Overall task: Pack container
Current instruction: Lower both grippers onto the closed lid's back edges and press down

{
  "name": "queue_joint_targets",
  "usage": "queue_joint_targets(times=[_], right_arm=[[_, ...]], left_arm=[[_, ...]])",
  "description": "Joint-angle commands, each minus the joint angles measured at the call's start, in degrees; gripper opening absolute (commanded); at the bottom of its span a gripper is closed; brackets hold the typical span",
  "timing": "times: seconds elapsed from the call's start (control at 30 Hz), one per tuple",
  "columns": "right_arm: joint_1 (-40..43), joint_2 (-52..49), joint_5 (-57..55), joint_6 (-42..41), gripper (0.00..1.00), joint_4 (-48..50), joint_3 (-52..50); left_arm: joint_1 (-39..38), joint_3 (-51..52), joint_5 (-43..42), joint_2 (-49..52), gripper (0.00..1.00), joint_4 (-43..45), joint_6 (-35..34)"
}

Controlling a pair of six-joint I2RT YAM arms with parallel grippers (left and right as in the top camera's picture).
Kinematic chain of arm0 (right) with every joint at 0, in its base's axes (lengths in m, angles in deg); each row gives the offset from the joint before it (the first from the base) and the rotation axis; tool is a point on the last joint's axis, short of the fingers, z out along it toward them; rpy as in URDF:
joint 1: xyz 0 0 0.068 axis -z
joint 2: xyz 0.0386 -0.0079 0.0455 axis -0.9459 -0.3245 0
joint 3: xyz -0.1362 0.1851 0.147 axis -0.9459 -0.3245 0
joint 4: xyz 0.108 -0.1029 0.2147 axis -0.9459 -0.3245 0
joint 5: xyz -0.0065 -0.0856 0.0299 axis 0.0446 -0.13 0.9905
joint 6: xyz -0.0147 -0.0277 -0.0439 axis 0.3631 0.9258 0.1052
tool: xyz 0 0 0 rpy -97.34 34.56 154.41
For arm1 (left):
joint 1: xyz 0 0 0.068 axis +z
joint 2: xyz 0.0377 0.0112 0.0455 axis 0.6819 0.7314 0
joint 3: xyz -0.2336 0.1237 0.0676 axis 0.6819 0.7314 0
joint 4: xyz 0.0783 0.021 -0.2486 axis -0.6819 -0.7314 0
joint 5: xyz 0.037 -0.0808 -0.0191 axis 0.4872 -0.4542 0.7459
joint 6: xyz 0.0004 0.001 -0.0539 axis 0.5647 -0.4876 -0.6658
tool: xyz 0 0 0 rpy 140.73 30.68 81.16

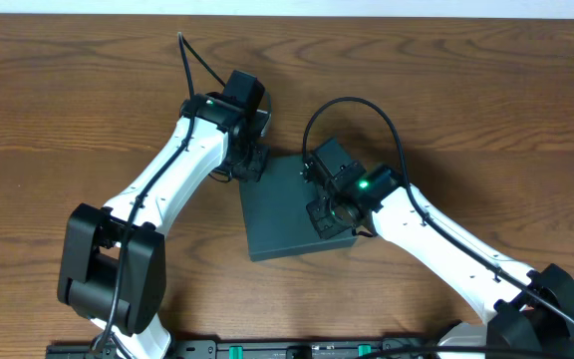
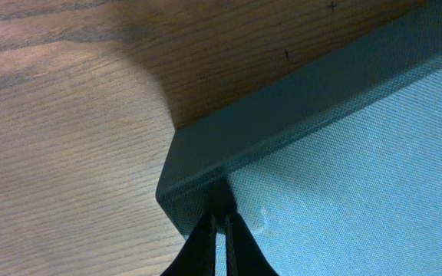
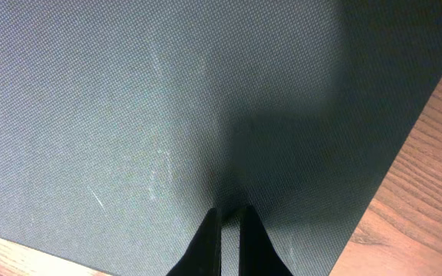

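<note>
The container [image 1: 287,209] is seen lying flat and lidded at the middle of the bench [image 1: 68,100], turned a little askew. The left gripper [image 1: 251,168] is closed on nothing, its tips set down on the lid just inside the far-left corner. The right gripper [image 1: 329,215] is likewise closed and empty, tips pressed onto the right part of the lid. Contents cannot be told. Main risk as judged: the lid is dented or creased by two narrow closed tips bearing on a cardboard-like face. A small scuff or dimple [image 2: 263,218] is already visible beside the left tips in the left wrist view. Second risk: the box is slid or spun on the smooth wood if either arm pushes sideways, since nothing braces it. Third: the flap may lift once pressure is taken off, if it is not tucked. That seam cannot be seen. The black cable [image 1: 352,105] looped above the right arm could be snagged on a turn. Surface: brown wood-grain bench, matte, with soft glare at the left in the left wrist view and tiny cross marks [image 2: 286,54] near the box. A pale strip [image 1: 287,6] is seen along the far edge, wall or bench end not told. A dark rail [image 1: 267,349] is seen at the near edge.
</note>
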Motion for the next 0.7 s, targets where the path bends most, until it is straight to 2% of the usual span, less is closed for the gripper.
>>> queue_joint_targets(times=[0.0, 0.27, 0.47, 0.67], right_arm=[[-0.37, -2.03, 0.24, -0.87, 0.02, 0.55, -3.08], [-0.37, -2.05, 0.26, -0.87, 0.01, 3.43, -5.70], [-0.37, -2.05, 0.28, -0.90, 0.01, 9.16, -11.32], [-0.35, -2.05, 0.26, -1.14, 0.01, 9.97, -12.48]], left_arm=[[-0.09, 2.75, -0.02, 0.52, 0.06, 0.70, -0.92], [-0.09, 5.33, 0.00, 0.55, 0.06, 2.23, -0.94], [-0.09, 5.35, 0.00, 0.55, 0.06, 2.38, -0.92], [-0.09, 5.35, 0.00, 0.55, 0.06, 2.38, -0.92]])
